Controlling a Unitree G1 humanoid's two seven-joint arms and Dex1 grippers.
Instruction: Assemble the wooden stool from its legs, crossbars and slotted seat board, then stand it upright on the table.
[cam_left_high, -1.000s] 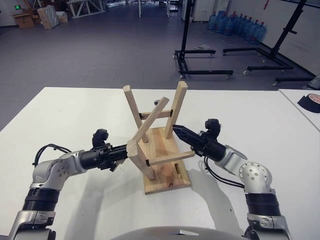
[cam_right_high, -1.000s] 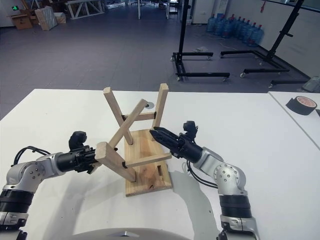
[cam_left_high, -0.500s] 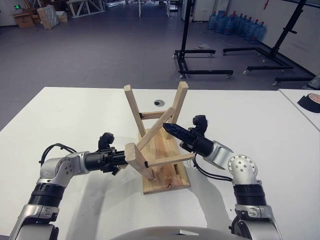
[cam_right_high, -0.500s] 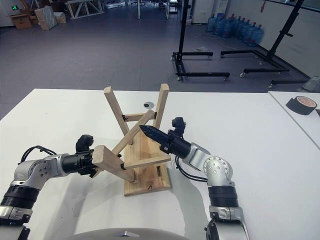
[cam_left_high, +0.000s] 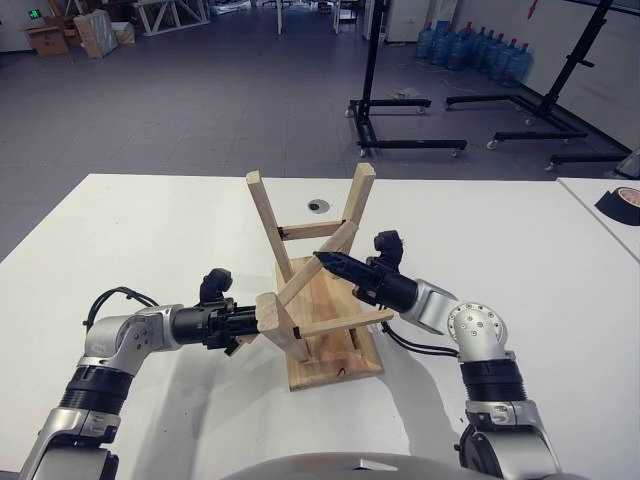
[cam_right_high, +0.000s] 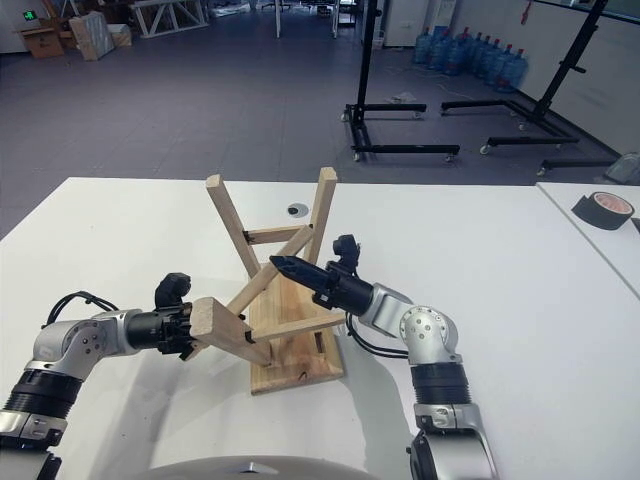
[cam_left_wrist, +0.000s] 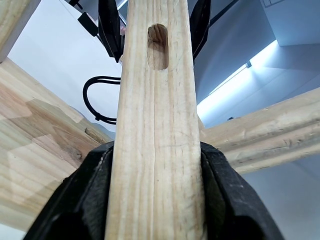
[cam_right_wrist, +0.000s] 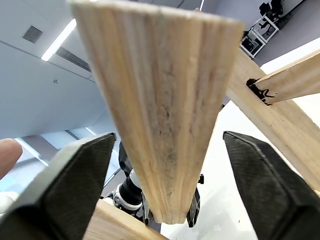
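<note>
Pale wooden slotted seat board (cam_left_high: 338, 362) lies flat at centre of white surface (cam_left_high: 520, 230). Upright leg pair with crossbar (cam_left_high: 310, 230) stands at board's 12 o'clock end. Loose slanted wooden leg (cam_left_high: 312, 270) sits above board.
- Left tool (cam_left_high: 250, 322), at 9 o'clock, pinching leg's lower end.
- Right tool (cam_left_high: 322, 259), from 3 o'clock, spread astride leg's upper part, pads (cam_right_wrist: 80, 185) clear of wood.
- Judgement: clamp right before left slackens. Keep empty mortise (cam_left_wrist: 158, 46) facing lower crossbar (cam_left_high: 345, 320). Avoid knocking standing pair.

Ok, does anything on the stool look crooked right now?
Yes: one loose leg leans steeply across the seat board, not standing like the two far legs. The left gripper clamps one leg's end.
</note>
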